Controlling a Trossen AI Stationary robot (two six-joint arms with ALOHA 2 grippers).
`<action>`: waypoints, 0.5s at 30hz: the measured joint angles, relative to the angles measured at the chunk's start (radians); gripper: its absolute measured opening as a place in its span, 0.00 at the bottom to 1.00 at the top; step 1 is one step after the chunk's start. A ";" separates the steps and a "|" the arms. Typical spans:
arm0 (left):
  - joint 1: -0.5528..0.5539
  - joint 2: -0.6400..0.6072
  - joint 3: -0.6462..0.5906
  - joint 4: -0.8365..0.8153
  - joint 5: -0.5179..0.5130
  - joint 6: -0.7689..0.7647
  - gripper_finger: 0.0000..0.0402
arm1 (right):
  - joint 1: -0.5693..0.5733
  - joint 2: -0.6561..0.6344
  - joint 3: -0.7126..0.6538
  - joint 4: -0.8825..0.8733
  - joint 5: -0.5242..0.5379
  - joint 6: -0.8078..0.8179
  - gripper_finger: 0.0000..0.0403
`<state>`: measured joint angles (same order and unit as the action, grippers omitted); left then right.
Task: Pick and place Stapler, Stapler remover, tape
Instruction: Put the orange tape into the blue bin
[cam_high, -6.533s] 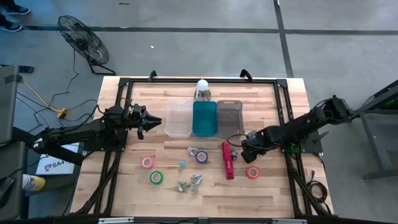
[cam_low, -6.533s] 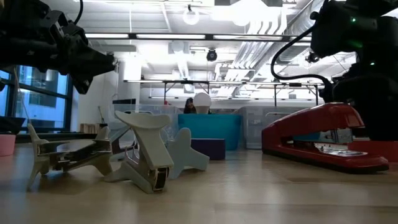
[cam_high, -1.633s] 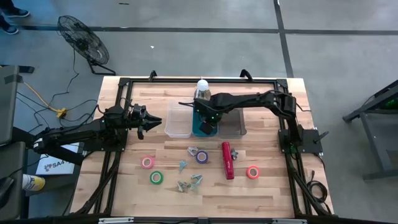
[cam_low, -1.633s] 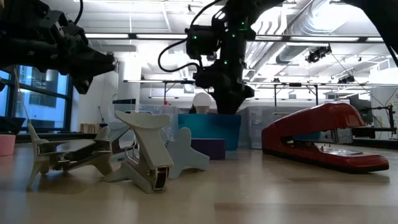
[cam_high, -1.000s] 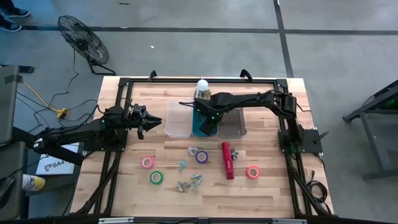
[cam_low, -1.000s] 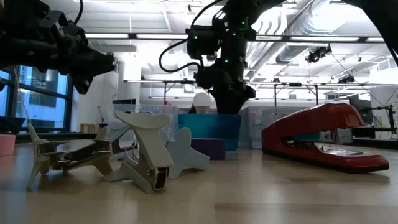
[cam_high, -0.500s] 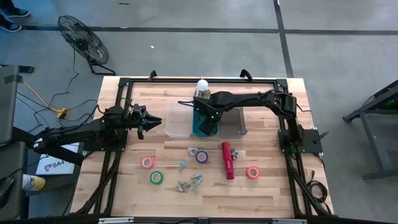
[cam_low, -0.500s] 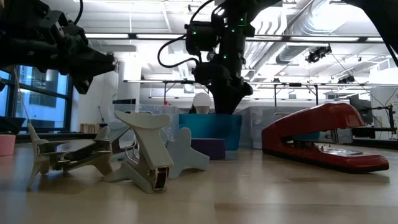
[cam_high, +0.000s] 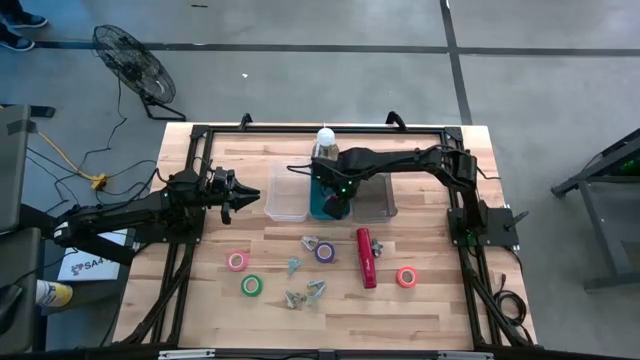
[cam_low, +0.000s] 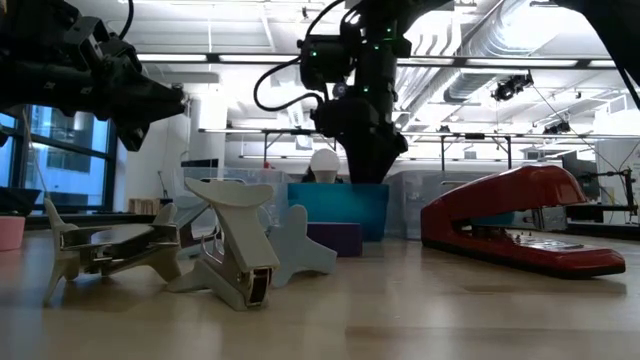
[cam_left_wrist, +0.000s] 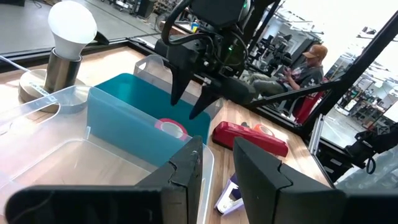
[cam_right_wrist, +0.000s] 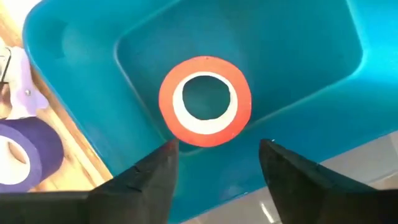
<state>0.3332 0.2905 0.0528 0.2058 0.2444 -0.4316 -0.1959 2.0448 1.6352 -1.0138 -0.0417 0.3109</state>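
Note:
A red tape roll (cam_right_wrist: 205, 102) lies flat on the floor of the teal bin (cam_high: 316, 172). My right gripper (cam_right_wrist: 219, 145) hangs open just above it, fingers pointing down into the bin and touching nothing. The red stapler (cam_high: 366, 257) lies on the table in front of the bins. Pink (cam_high: 236, 261), green (cam_high: 251, 285), purple (cam_high: 325, 251) and red (cam_high: 406, 276) tape rolls lie flat on the table. Silvery staple removers (cam_high: 305, 292) lie among them. My left gripper (cam_high: 248, 193) waits, open, left of the clear bin (cam_high: 287, 190).
A grey bin (cam_high: 370, 185) stands right of the teal one. A bulb lamp (cam_high: 326, 140) stands behind the bins. A dark frame rail (cam_high: 320, 128) runs round the table. People sit in the room beyond.
My right gripper has moved left to hang over the teal bin and risen a little. My left arm and the things on the table have not moved.

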 joint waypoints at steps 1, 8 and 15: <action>0.000 0.000 0.000 0.000 0.000 0.000 0.22 | 0.000 -0.003 0.000 0.000 -0.007 -0.002 0.57; 0.000 0.000 0.000 0.000 -0.003 0.000 0.22 | 0.005 -0.073 0.000 -0.028 -0.025 0.022 0.59; 0.000 0.000 0.000 0.000 -0.003 0.000 0.22 | 0.051 -0.178 0.000 -0.142 -0.041 0.062 0.57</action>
<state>0.3333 0.2905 0.0531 0.2058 0.2409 -0.4316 -0.1451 1.8671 1.6356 -1.1561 -0.0827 0.3734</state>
